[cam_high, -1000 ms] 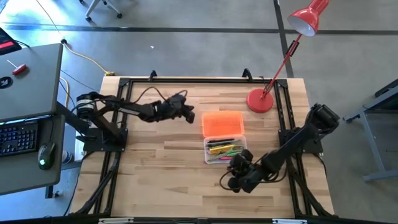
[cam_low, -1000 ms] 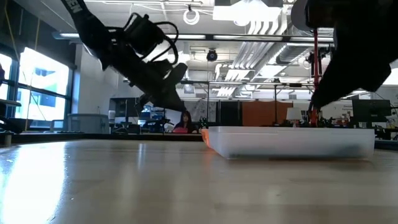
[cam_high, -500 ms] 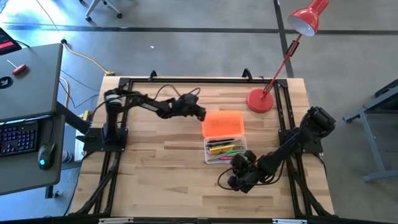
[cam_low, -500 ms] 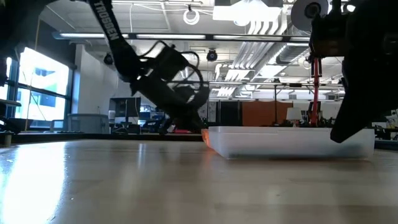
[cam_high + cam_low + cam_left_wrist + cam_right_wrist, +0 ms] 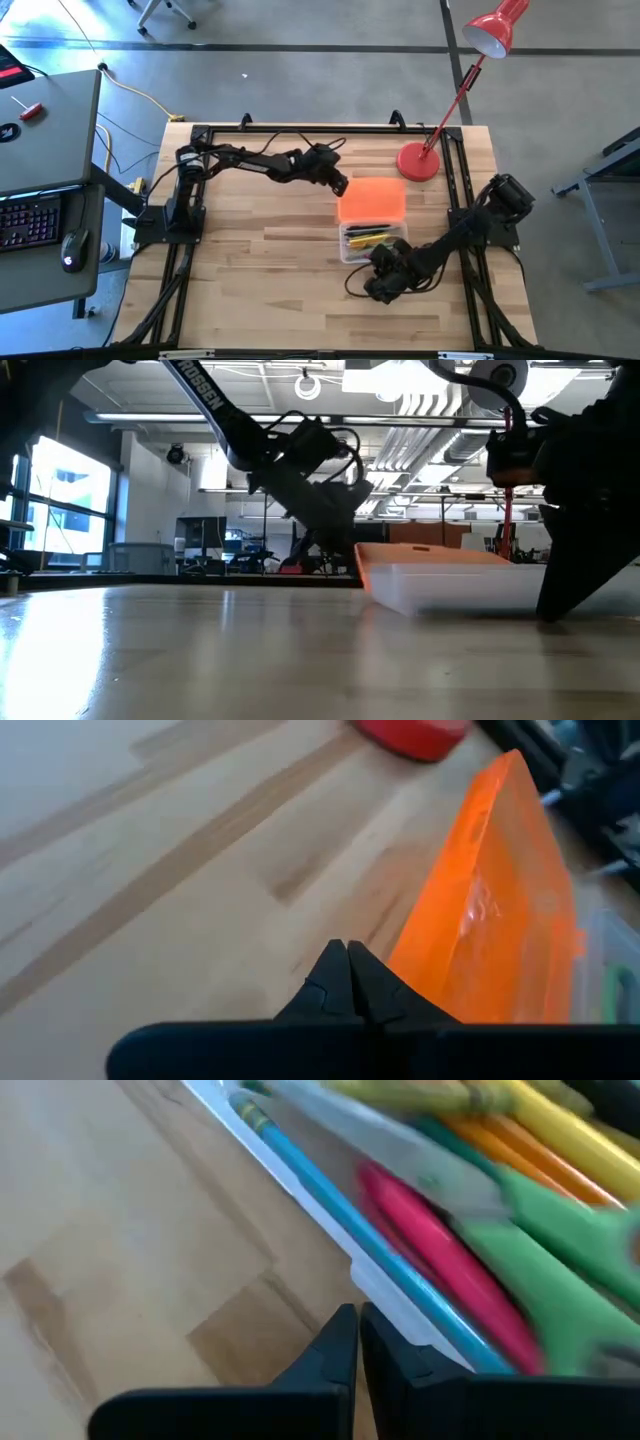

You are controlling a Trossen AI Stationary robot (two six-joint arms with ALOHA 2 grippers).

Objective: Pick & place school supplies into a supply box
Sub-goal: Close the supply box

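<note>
The supply box lies open on the table. Its orange lid [image 5: 372, 198] stands on the far side and is tilted up [image 5: 450, 555]. Its clear tray [image 5: 372, 243] holds the school supplies: a blue pencil [image 5: 320, 1175], a pink pen [image 5: 440, 1245], green-handled scissors [image 5: 540, 1240], and yellow and orange pens. My left gripper [image 5: 341, 186] is shut at the lid's left edge. My right gripper [image 5: 384, 272] is shut, pointing steeply down at the tray's near wall. My left gripper, its fingers shut, meets the orange lid's left edge [image 5: 405, 960] with the side of its fingertips [image 5: 362, 970]. It comes slanting down from the table's left. The lid stands tilted beside the fingers. My right gripper's shut fingertips [image 5: 345, 1335] stand at the clear tray's near wall [image 5: 395, 1305], pointing down. Whether they touch it I cannot tell.
A red desk lamp stands with its round base [image 5: 418, 162] at the far right, close behind the lid. Black frame rails [image 5: 190, 230] run along the table's left and right sides. Bare wood lies to the left [image 5: 260, 260] and in front of the box.
My left gripper has gone toward the table's right edge and reached the lid's left edge. The box has slid a little toward the right, and the lid now shows tilted up in the low view. My right gripper has sunk beside the tray's near wall.
</note>
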